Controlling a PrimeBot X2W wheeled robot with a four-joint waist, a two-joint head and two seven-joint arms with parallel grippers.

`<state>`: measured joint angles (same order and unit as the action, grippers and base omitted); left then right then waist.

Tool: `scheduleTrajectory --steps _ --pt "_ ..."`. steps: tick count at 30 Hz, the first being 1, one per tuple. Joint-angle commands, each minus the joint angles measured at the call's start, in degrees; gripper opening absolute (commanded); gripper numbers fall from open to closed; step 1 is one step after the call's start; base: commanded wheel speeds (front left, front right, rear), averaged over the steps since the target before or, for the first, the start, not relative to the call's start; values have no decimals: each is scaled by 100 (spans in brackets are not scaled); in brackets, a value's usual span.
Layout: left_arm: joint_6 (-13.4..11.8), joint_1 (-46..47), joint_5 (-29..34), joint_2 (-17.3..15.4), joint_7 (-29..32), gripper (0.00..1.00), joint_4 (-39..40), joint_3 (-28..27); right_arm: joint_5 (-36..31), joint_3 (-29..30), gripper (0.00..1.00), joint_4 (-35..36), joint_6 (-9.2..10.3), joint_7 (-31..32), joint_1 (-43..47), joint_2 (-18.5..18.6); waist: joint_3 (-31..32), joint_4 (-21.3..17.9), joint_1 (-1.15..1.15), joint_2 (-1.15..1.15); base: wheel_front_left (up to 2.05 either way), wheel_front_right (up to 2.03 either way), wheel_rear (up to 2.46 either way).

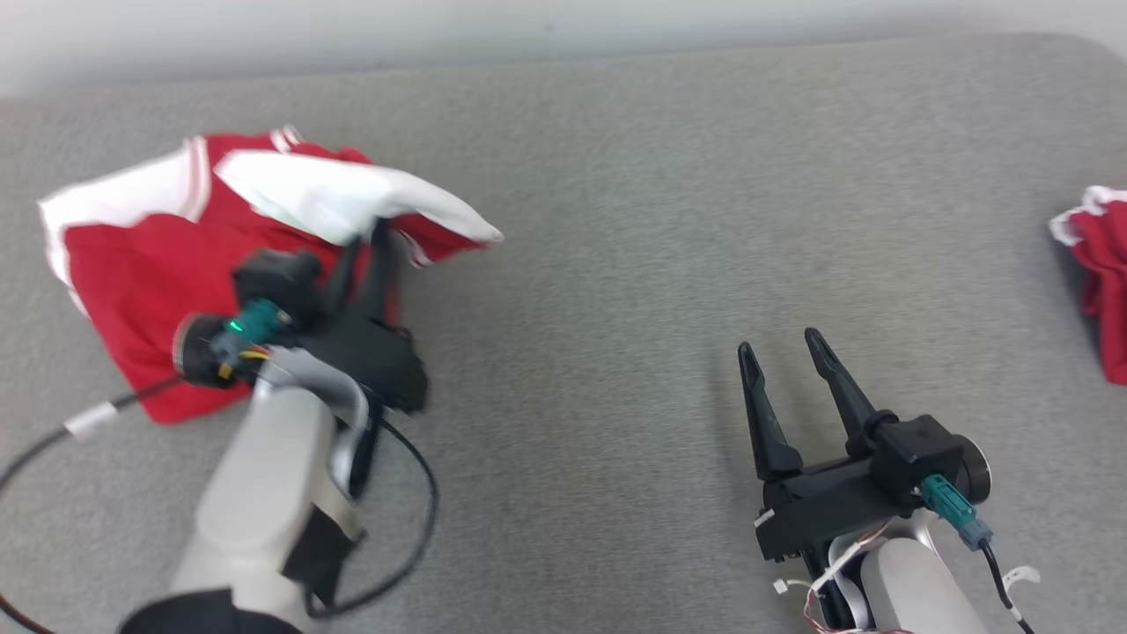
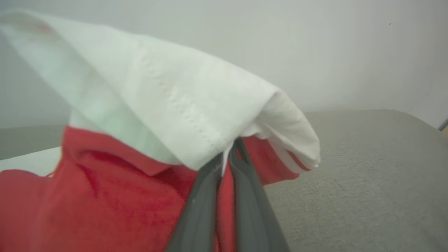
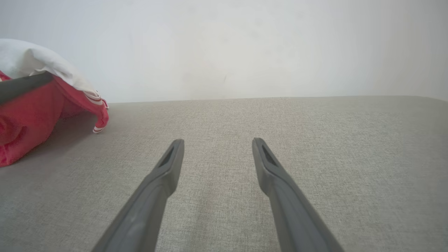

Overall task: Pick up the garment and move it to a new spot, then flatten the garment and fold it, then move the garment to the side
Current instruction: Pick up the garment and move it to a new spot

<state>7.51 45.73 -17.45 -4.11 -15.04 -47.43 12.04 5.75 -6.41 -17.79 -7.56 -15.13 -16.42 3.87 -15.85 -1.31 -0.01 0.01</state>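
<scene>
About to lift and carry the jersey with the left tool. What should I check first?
1. Grip: left tool shut on the garment: ok.
2. Spare arm: right tool open, apart from the cloth: ok.
3. Number of layers pinched: cannot tell.
4. Lift: garment off the grey surface: not ok, its bulk lies there.
5. Neighbour: other red garment apart, at the far right: ok.

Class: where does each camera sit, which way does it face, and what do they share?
Head view: up high, facing down onto the grey surface; shows left gripper shut on the garment, right gripper open.
Left wrist view: from the left wrist, along its fingers into the garment.
Right wrist view: from the right wrist, along its fingers across the surface toward the wall.
Shared: all three show the garment.
</scene>
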Motion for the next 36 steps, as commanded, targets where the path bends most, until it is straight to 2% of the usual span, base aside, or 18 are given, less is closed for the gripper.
scheduleTrajectory --steps 1,4,8,11,16,17,18,19,20,23,26,36 --pt "-9 -159 -101 57 -17 0 148 109 -47 14 100 -27 16 2 80 -35 217 -231 1 -1 0 0 0" --pt "-8 -462 -349 119 -18 0 440 599 -51 60 100 -42 16 2 141 -59 298 -334 1 -1 0 0 0" --pt "-7 -710 -890 131 -18 0 914 1736 -29 93 100 -78 16 2 220 -71 399 -468 1 -1 0 0 0" --pt "-35 -783 -1127 108 -18 0 1179 2343 6 112 100 -117 16 2 275 -84 457 -552 1 -1 0 0 0" --pt "-318 -818 -1344 113 -18 0 1448 2755 30 132 100 -161 17 2 317 -94 508 -695 1 -1 0 0 0" --pt "-417 -845 -1310 111 -18 0 1432 2729 40 127 100 -167 17 2 322 -96 519 -725 1 -1 0 0 0" --pt "-503 -871 -1276 112 -18 14 1430 2674 53 134 100 -170 17 2 323 -97 521 -752 1 -1 0 0 0" --pt "-581 -961 -1281 112 -17 82 1343 2606 84 127 100 -178 17 2 320 -99 541 -792 1 -1 0 0 0" --pt "-647 -1040 -1262 113 -17 100 1286 2514 106 121 100 -182 17 2 335 -99 569 -817 1 -1 0 0 0" --pt "-772 -1227 -1083 115 -18 100 1256 2183 183 151 100 -165 17 2 390 -100 634 -850 1 -1 0 0 0" --pt "-833 -1636 -828 -23 -18 100 1338 1822 205 182 100 -164 17 2 437 -100 701 -827 1 -1 0 0 0" --pt "-1051 -3171 -272 -312 -18 100 2275 46 267 303 100 -194 17 2 616 -101 982 -602 1 -1 0 0 0"
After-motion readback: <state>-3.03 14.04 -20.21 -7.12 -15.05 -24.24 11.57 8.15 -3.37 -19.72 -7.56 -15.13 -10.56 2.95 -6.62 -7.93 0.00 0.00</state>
